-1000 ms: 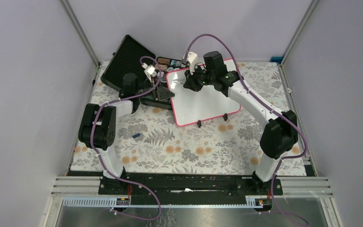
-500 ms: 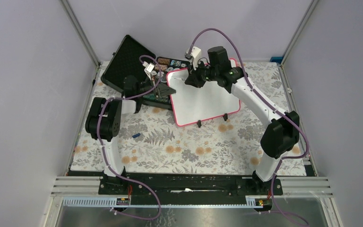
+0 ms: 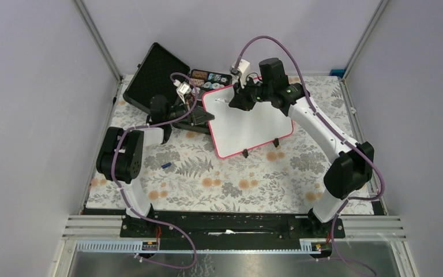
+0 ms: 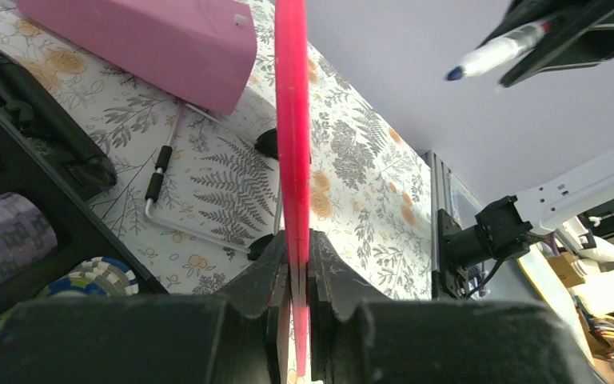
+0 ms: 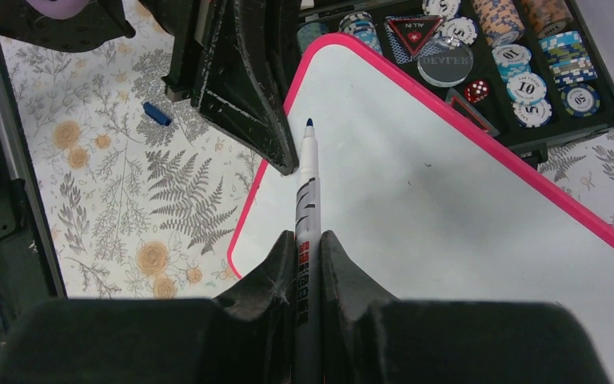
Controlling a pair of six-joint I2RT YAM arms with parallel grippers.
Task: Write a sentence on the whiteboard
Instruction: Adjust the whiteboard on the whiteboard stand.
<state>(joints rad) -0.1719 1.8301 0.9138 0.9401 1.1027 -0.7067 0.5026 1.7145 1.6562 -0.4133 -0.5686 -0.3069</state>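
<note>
Whiteboard [image 3: 254, 118] edge clamped in left pincer [image 4: 294, 244]; right pincer [image 5: 309, 240] holds marker [image 5: 305, 184] nearby.

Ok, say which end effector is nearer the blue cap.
Left. The left end effector, clamped on the whiteboard's left edge, sits beyond the blue cap; the right end effector holds a marker over the board, farther away.
</note>
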